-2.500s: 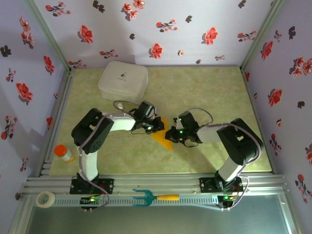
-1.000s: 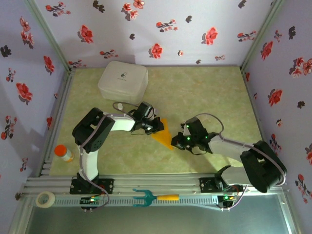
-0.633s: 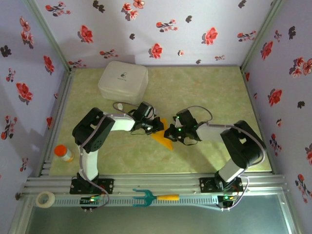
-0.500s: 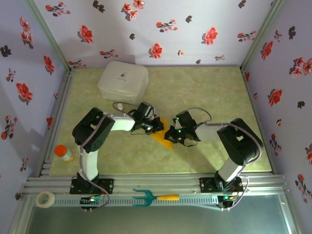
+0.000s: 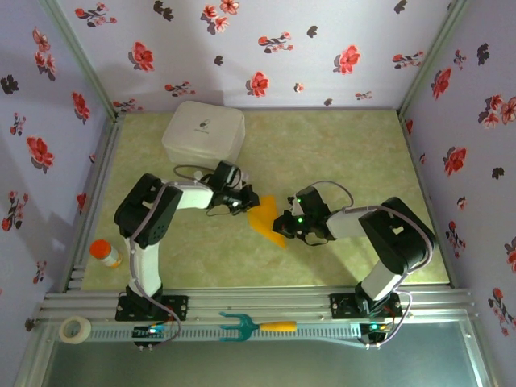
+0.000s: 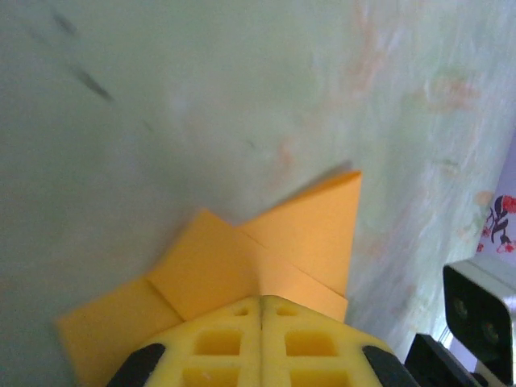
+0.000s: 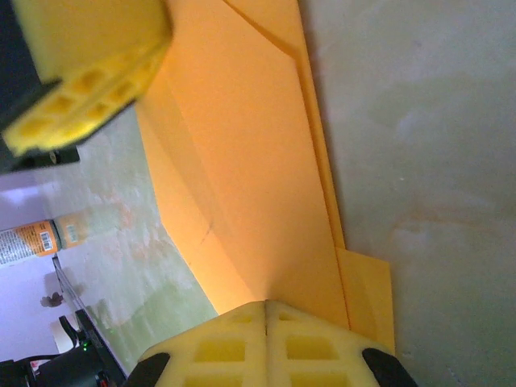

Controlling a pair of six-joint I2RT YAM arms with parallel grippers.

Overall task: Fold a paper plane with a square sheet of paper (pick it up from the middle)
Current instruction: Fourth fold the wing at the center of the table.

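Observation:
The paper plane (image 5: 264, 219) is a folded orange-yellow sheet lying flat on the green table between the two arms. In the left wrist view its folded flaps (image 6: 274, 234) spread out ahead of my left gripper (image 6: 262, 300), whose yellow jaws are pressed together with the tips resting on the paper. From above, my left gripper (image 5: 244, 203) sits at the paper's upper left edge. My right gripper (image 5: 282, 226) is at its right edge. Its jaws (image 7: 266, 305) are shut too, tips down on the long folded panel (image 7: 242, 161). The left gripper's yellow fingers (image 7: 89, 72) show across that panel.
A white lidded box (image 5: 203, 133) stands at the back left. An orange-capped bottle (image 5: 103, 252) is by the left rail. A tape roll (image 5: 75, 328) and a teal fork with a yellow handle (image 5: 256, 326) lie on the front rail. Flowered walls enclose the table.
My right gripper swung back from the lower right onto the paper's right edge. In the last half second my left gripper slid left along the paper. Both stayed shut.

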